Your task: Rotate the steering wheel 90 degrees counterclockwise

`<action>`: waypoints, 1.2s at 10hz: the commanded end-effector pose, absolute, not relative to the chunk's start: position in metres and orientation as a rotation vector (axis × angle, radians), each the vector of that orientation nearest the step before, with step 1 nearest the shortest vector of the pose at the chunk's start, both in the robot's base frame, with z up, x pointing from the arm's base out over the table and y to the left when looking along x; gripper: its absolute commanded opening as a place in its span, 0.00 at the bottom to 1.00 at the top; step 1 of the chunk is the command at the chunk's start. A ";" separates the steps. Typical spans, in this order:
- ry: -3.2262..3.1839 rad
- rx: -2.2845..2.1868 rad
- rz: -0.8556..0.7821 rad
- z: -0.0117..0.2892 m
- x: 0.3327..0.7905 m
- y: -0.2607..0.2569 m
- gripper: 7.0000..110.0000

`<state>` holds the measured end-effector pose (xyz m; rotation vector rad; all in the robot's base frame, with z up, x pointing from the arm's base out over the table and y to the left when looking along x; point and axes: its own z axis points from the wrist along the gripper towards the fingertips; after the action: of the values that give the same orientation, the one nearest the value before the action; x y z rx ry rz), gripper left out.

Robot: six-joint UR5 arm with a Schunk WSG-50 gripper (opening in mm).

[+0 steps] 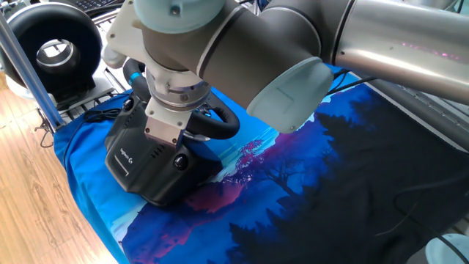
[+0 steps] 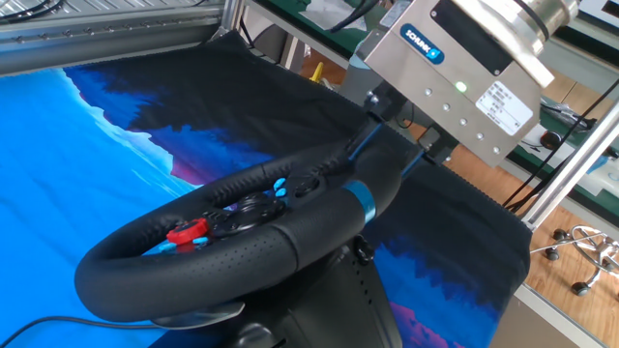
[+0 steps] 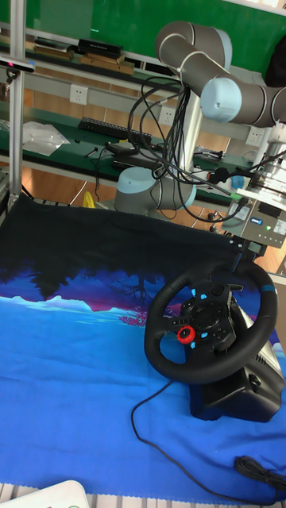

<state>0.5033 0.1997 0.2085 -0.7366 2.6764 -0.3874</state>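
Blue printed cloth [image 2: 87, 126] on table, steering wheel [image 2: 242, 246] upright, end effector [image 2: 392, 135] at rim, grip seemingly unclear.

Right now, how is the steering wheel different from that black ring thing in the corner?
The wheel sits on the blue cloth under the arm; the ring stands off the cloth by a metal post. The wheel's hub has red and blue buttons; the ring's middle is white. The wheel lies tilted; the ring stands upright. Both are round and black.

The arm [image 3: 208, 75] is built of silver-grey tubes joined by pale blue-capped joints, with black cables hanging along it. Above the fingers, the gripper [image 2: 398, 126] has a boxy brushed-metal body bearing a blue logo plate, a green light, a white label and small screws.
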 end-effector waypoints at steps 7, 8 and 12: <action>2.699 -0.699 -0.298 0.221 0.483 0.216 0.36; 2.695 -0.678 -0.271 0.221 0.484 0.221 0.36; 2.647 -0.716 -0.368 0.227 0.494 0.208 0.36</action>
<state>0.4893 0.2073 0.2240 -0.7011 2.6722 -0.3638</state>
